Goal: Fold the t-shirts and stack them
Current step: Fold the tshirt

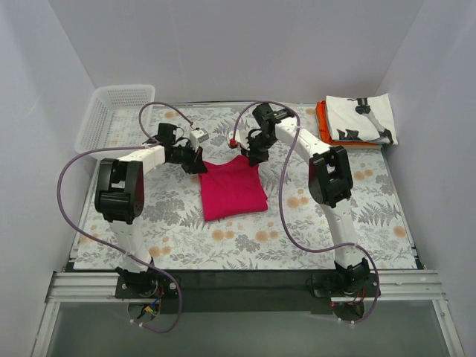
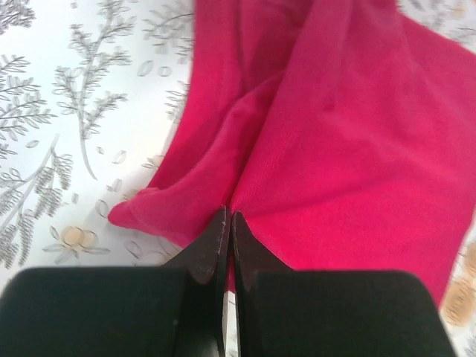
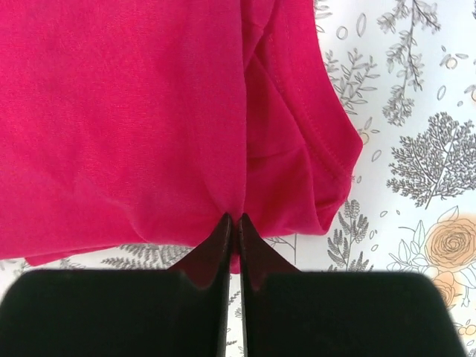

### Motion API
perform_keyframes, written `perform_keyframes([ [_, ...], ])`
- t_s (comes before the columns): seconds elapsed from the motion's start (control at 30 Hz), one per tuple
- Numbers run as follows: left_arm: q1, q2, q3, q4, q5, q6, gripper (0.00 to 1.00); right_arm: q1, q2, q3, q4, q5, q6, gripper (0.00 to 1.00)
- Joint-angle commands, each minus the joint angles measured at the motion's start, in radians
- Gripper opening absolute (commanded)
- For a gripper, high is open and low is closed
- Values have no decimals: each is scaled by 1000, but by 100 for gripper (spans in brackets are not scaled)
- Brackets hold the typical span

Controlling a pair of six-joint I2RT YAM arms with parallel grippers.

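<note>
Pinching the far edge of the crimson-pink t-shirt [image 1: 232, 190], we have both pairs of jaws pressed together on its cloth: the left gripper [image 2: 227, 221] at the far-left corner, the right gripper [image 3: 232, 222] at the far-right. The shirt lies folded on the floral tablecloth [image 1: 335, 223], right of the white mesh basket [image 1: 123, 88] and nearer the arm bases, long axis running far to near, slightly tilted. Open tablecloth borders its near and side edges. Well right of the basket, the white printed t-shirt [image 1: 362, 119] rests on the orange t-shirt [image 1: 322, 119].
</note>
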State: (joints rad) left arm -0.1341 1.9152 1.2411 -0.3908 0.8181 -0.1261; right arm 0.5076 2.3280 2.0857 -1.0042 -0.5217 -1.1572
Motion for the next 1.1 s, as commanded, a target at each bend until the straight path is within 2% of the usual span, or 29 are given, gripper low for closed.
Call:
perform_keyframes([
  [0.0,7,53,89,44,-39,-44,1,-14,13,37,79,19,46,10],
  [0.07,7,93,142,47,-33,-75,1,-21,14,31,99,31,62,11],
  [0.1,7,103,159,41,-19,-86,2,-23,14,31,113,40,89,15],
  [0.13,7,111,173,29,-16,-93,2,-26,13,36,130,48,100,23],
  [0.17,7,117,181,27,-14,-105,8,-33,5,39,137,46,117,45],
  [0.23,7,110,195,15,-17,-112,12,-43,-19,50,144,29,157,48],
  [0.3,7,76,184,10,-19,-115,20,-57,-44,43,145,17,175,49],
  [0.4,7,15,158,-10,3,-96,26,-73,-76,66,156,-20,246,48],
  [0.6,-31,-48,126,-14,21,-66,29,-98,-26,105,260,-148,510,38],
  [0.8,-78,-12,109,87,56,-67,33,-98,79,139,378,-290,719,34],
  [0.87,-102,17,112,112,52,-40,34,-98,94,93,464,-322,757,32],
  [1.07,-156,82,98,110,23,-1,35,-96,159,13,483,-373,792,23],
])
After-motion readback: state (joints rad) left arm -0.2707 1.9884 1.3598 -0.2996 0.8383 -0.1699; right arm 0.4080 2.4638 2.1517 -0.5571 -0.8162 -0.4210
